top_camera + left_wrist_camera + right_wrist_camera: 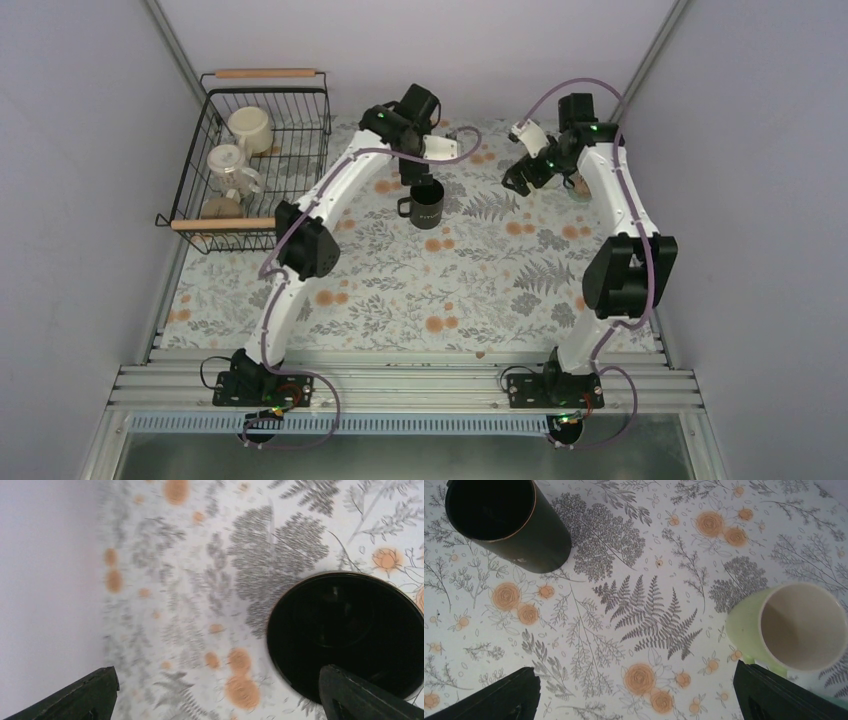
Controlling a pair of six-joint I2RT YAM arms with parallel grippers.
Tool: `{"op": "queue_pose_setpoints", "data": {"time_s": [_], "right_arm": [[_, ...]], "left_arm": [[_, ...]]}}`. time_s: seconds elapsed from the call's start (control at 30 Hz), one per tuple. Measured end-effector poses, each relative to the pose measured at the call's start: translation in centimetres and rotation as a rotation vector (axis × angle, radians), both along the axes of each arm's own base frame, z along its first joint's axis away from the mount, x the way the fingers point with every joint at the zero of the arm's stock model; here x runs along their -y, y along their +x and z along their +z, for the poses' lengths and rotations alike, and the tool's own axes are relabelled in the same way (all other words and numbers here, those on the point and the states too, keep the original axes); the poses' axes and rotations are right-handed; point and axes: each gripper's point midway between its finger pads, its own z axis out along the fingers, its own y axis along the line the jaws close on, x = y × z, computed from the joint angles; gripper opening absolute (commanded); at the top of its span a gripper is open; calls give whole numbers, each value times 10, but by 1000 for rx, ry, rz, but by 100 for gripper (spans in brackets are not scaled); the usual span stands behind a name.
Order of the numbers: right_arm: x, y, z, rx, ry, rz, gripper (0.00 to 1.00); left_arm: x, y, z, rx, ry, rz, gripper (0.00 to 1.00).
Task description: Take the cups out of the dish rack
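The dish rack (300, 95) stands at the back left with three pale cups in it: a cream mug (250, 128), a second one (228, 165) and a third near the front handle (214, 207). A black mug with white text (428, 205) stands upright on the table, also in the left wrist view (345, 635) and the right wrist view (504, 520). My left gripper (418, 178) is open and empty just above and behind the black mug (220, 700). A pale green mug (794, 627) stands upright by my open, empty right gripper (639, 700), which hangs over the table (520, 178).
The floral tablecloth (460, 280) covers the table. Grey walls close in on the left, back and right. In the top view the green mug (579, 187) is mostly hidden behind the right arm.
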Motion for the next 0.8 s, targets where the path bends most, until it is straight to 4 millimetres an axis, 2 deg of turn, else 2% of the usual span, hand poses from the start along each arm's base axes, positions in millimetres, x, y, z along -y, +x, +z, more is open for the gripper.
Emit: {"op": "queue_pose_setpoints", "data": {"time_s": [0.13,0.23,0.3,0.37,0.47,0.53,0.6,0.7,0.73,0.77,0.8], "right_arm": [[-16,11,-14,-37,-9,33,100],[-41,15,-29,-73,-25,83,100],[-62,18,-36,-91,-32,120,96],[-82,25,-38,-86,-45,152,92],[-109,36,-40,-73,-60,188,86],[-127,42,-42,-66,-69,209,85],[-140,44,-45,-68,-83,227,82],[-155,44,-56,-76,-112,247,80],[-159,44,-62,-82,-124,252,80],[-163,44,-67,-87,-136,256,80],[-166,43,-72,-95,-146,259,80]], "left_arm": [[-9,-2,73,142,-65,34,100],[-29,-11,153,307,-137,82,100],[-50,-19,211,432,-195,123,100],[-75,-26,256,525,-243,166,100],[-125,-25,295,613,-274,252,100],[-167,-18,306,639,-267,327,100],[-208,-9,303,636,-249,402,100],[-257,2,281,585,-214,487,100],[-273,4,270,556,-204,511,100],[-280,5,257,516,-199,516,100],[-302,6,246,489,-189,553,100]]}}
